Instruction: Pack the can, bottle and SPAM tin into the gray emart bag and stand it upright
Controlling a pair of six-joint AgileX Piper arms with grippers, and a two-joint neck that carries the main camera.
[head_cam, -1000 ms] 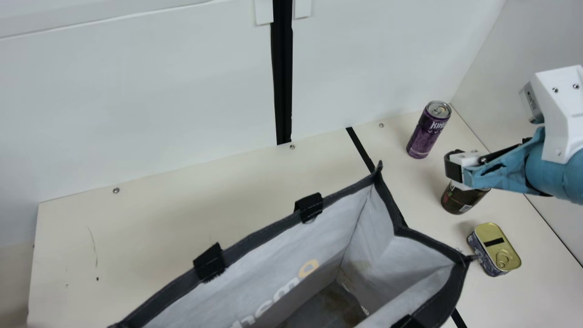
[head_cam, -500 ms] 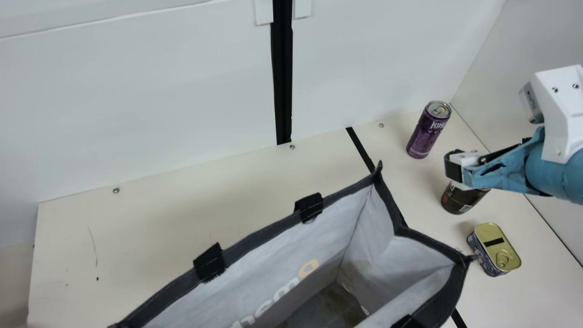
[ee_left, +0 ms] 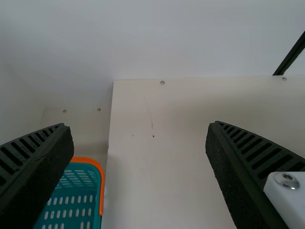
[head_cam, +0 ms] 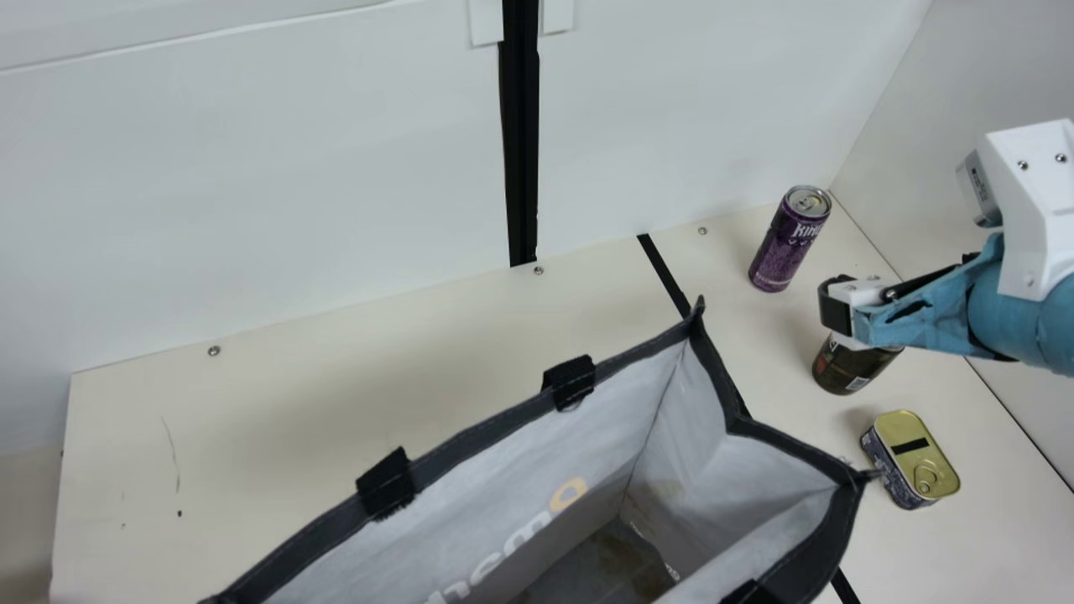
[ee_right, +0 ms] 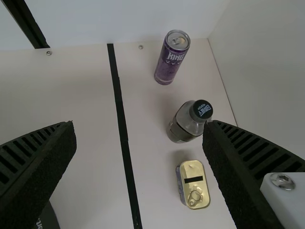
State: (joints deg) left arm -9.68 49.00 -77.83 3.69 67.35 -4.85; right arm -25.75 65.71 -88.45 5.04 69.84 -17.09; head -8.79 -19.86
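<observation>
In the main view my right gripper [head_cam: 839, 310] hovers at the right, hiding the upper part of the dark bottle [head_cam: 847, 367]. In the right wrist view that gripper [ee_right: 139, 143] is open with nothing between its fingers; the bottle [ee_right: 187, 125], purple can [ee_right: 172, 57] and SPAM tin [ee_right: 194, 185] stand on the table. The main view has the can [head_cam: 787, 243] by the back wall and the tin [head_cam: 910, 460] right of the gray bag [head_cam: 713, 470], which is upright with its mouth wide. My left gripper [ee_left: 139, 143] is open and holds nothing in the left wrist view.
White walls rise behind and to the right of the cream table [head_cam: 336, 361]. A black tape strip [ee_right: 119, 105] runs across the tabletop. In the left wrist view a teal basket [ee_left: 101, 191] with an orange rim sits beside the table's edge.
</observation>
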